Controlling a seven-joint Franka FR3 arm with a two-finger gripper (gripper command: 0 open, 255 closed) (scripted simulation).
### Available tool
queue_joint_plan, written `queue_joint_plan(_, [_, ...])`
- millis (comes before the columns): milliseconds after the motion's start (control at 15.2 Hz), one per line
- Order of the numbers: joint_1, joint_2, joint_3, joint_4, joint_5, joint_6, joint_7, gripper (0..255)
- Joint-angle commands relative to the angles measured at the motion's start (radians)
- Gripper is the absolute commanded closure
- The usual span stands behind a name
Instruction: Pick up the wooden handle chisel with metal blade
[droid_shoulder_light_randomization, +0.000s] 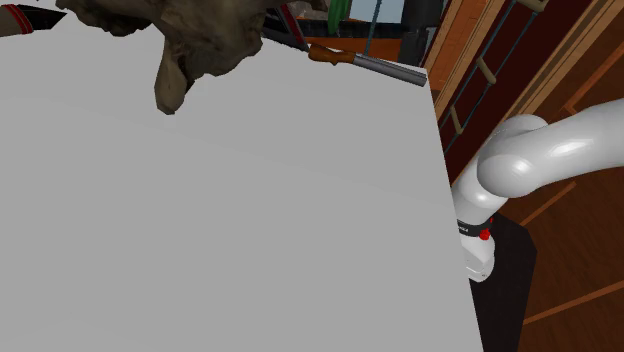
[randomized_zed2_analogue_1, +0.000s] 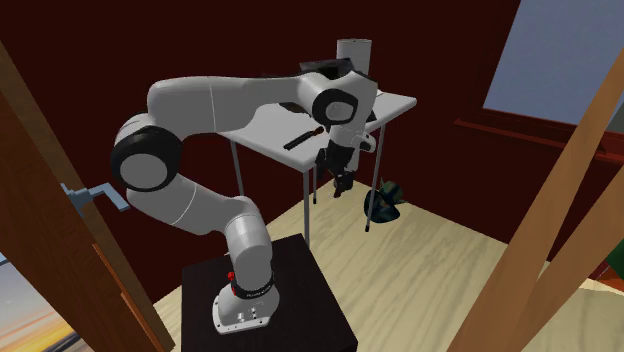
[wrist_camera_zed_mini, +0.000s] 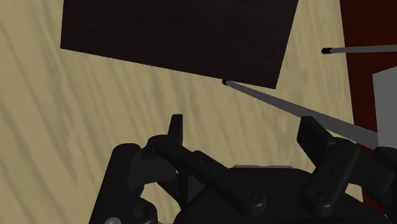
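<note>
The grey worktop (droid_shoulder_light_randomization: 250, 220) is bare across most of its width in the shoulder view. Its right edge runs down beside the white arm (droid_shoulder_light_randomization: 540, 150) and the black stand (droid_shoulder_light_randomization: 510, 260). The chisel (droid_shoulder_light_randomization: 365, 62) lies flat along the far edge. Its brown wooden handle points to that view's left, and the grey metal blade reaches almost to the far right corner. A brown lumpy object (droid_shoulder_light_randomization: 200, 40) sits at the far edge, to the left of the chisel and apart from it.

In the second exterior view the claw (randomized_zed2_analogue_1: 344, 186) hangs off the side of the worktop (randomized_zed2_analogue_1: 265, 130). It is below the level of the top and over the pale wooden floor (randomized_zed2_analogue_1: 420, 270), with open room on the side away from the legs. A dark green object (randomized_zed2_analogue_1: 383, 202) rests on the floor near the thin legs (randomized_zed2_analogue_1: 310, 205). An upright grey cylinder (randomized_zed2_analogue_1: 353, 50) stands at the far end of the worktop; whether it is hollow cannot be told.

In the wrist view the claw (wrist_camera_zed_mini: 245, 133) is spread wide with nothing between its fingers. It faces the floor (wrist_camera_zed_mini: 76, 127), a dark rectangular slab (wrist_camera_zed_mini: 178, 38) and a slim leg (wrist_camera_zed_mini: 286, 105).
</note>
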Motion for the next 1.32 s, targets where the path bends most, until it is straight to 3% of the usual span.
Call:
queue_joint_plan(0, [0.0,0.0,0.0,0.0,0.0,0.0,0.0,0])
queue_joint_plan(462, [0.082,0.094,0.135,0.202,0.041,-0.09,0.092,0])
queue_joint_plan(924, [0.23,0.241,0.213,0.442,0.029,-0.179,0.223,0])
queue_joint_plan(1254, [0.262,0.353,0.305,0.62,0.02,-0.247,0.29,0])
